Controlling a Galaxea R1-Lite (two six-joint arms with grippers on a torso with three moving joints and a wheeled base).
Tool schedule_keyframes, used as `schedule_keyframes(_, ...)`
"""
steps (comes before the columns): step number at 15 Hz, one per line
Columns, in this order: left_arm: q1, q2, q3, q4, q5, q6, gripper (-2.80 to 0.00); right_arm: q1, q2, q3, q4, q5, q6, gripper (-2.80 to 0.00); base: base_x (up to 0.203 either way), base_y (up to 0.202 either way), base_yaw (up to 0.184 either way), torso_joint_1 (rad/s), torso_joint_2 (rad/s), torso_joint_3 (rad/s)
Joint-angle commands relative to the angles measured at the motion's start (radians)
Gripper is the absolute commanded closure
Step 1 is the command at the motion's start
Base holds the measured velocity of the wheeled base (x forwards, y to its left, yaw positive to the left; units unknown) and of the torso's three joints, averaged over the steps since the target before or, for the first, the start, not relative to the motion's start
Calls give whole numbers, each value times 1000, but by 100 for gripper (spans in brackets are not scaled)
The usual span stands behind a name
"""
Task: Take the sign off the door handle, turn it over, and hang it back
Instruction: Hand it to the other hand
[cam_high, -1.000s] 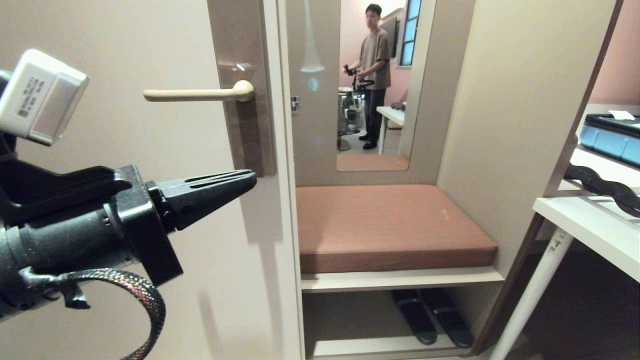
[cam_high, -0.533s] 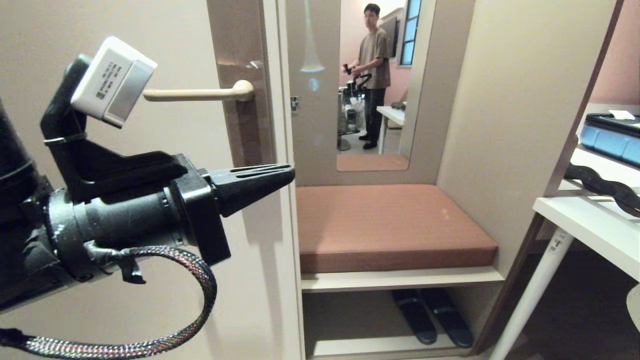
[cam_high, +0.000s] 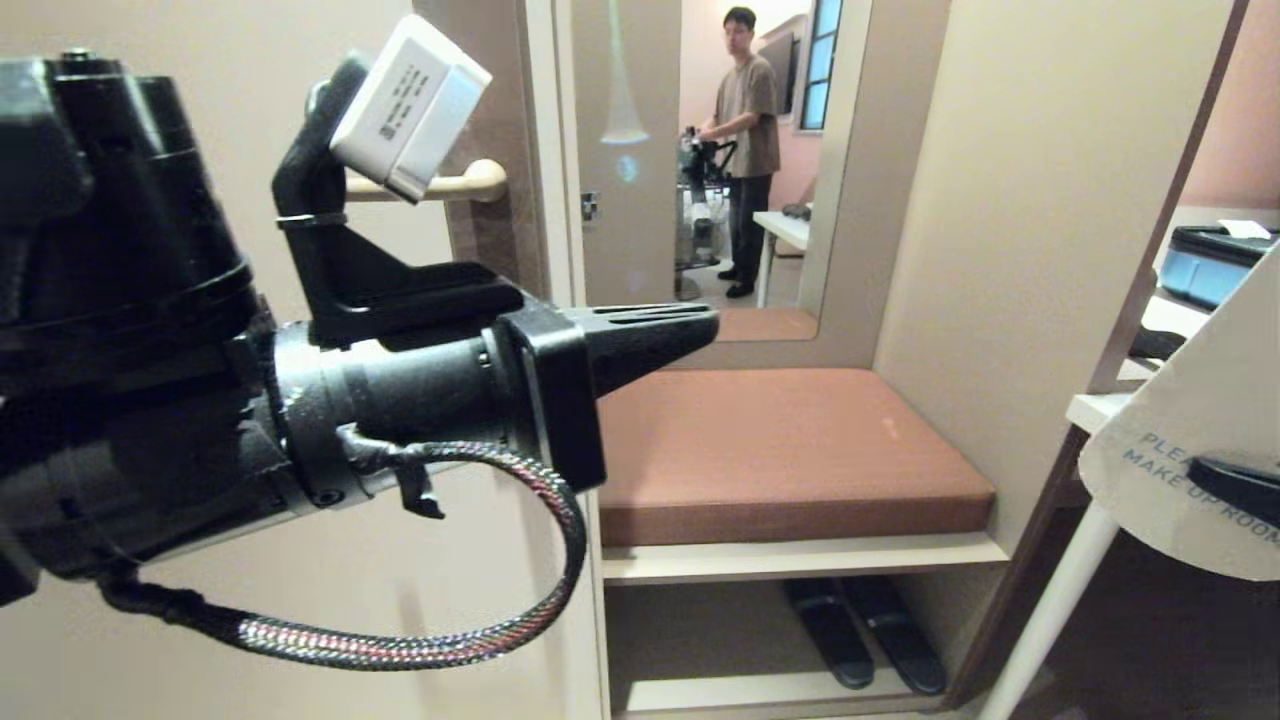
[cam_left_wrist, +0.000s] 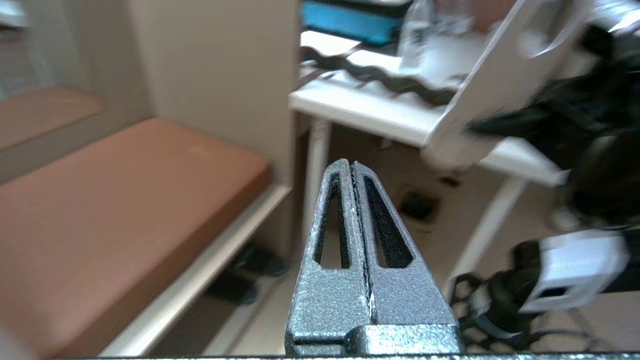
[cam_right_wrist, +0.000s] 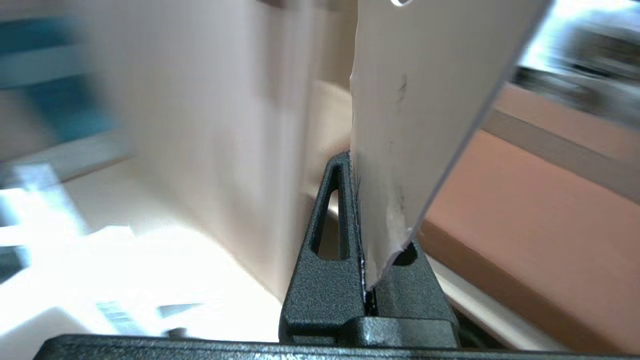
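- Sign (cam_high: 1195, 440): white face outward, clamped at its lower end by right gripper (cam_high: 1235, 480), apart from door handle (cam_high: 470, 182).
- Left gripper (cam_high: 700, 325): fingers pressed together, empty, below the handle.

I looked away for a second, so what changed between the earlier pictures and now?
The left gripper, jaws shut and empty, swept rightward and now hides most of the door handle. The sign, its white face showing, came into view at the right, clamped in the right gripper. The door, the bench cushion and the shoes stayed put.
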Motion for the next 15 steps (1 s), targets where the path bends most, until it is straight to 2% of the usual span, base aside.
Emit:
schedule_keyframes(1, -30, 65, -41, -14, -2, -24, 0, 20, 109, -44, -1, 67, 1, 0, 0, 0, 0, 0, 0, 0)
schedule_keyframes(5, -93, 178, -123, -52, -31, -37, 0, 124, 215, -119, -4, 92, 1, 0, 0, 0, 0, 0, 0, 0)
schedule_keyframes(8, -134, 233, -157, -99, -52, -41, 0, 213, 257, -156, -4, 93, 1, 0, 0, 0, 0, 0, 0, 0)
schedule_keyframes(10, -140, 245, -156, -102, -88, -40, 0, 263, 279, -172, -4, 93, 1, 0, 0, 0, 0, 0, 0, 0)
schedule_keyframes(15, -136, 263, -153, -105, -144, -41, 0, 282, 283, -157, -4, 101, 1, 0, 0, 0, 0, 0, 0, 0)
